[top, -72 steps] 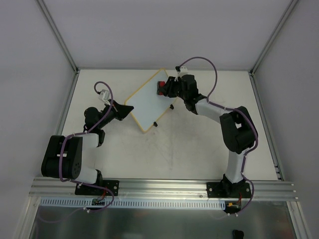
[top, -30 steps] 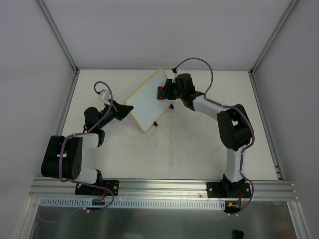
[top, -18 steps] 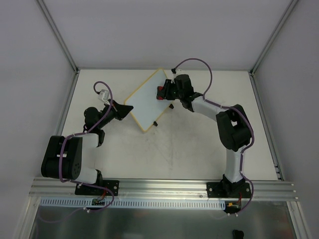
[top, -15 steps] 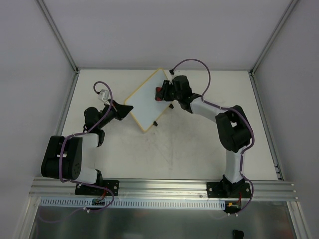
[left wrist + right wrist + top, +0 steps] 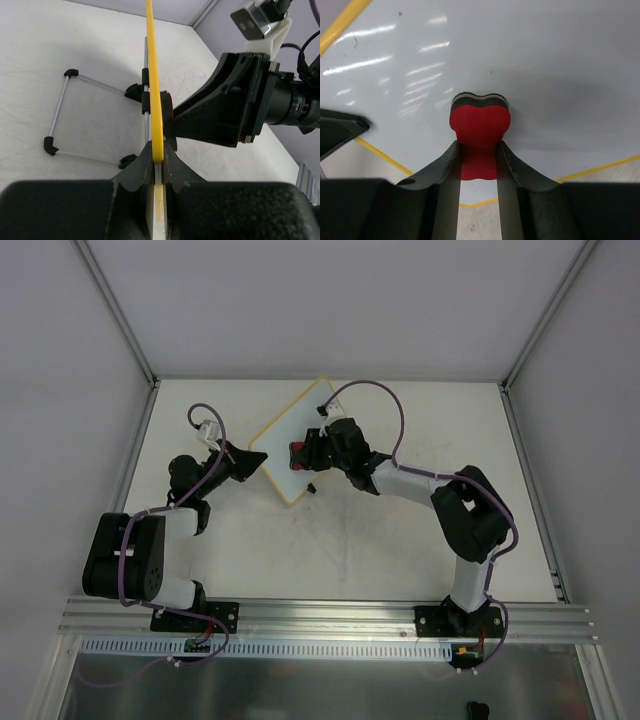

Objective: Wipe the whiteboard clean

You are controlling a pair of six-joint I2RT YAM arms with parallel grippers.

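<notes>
The whiteboard (image 5: pixel 278 435), white with a thin yellow frame, stands tilted like a diamond at the back middle of the table. My left gripper (image 5: pixel 256 462) is shut on its left corner; in the left wrist view the yellow edge (image 5: pixel 152 75) runs straight up from between the left gripper (image 5: pixel 158 150) fingers. My right gripper (image 5: pixel 303 453) is shut on a small red eraser (image 5: pixel 297 453) pressed against the board's lower part. In the right wrist view the eraser (image 5: pixel 480 125) sits between the right gripper (image 5: pixel 479 147) fingers, flat on the glossy white surface (image 5: pixel 530 50). No writing shows there.
The board's wire stand (image 5: pixel 59 115) with black feet rests on the table behind it. Metal posts (image 5: pixel 115 310) and white walls close in the table. An aluminium rail (image 5: pixel 330 615) with both arm bases runs along the near edge.
My right gripper has slid the eraser from the board's upper right corner down and left across its face. The left gripper and the board have stayed in place.
</notes>
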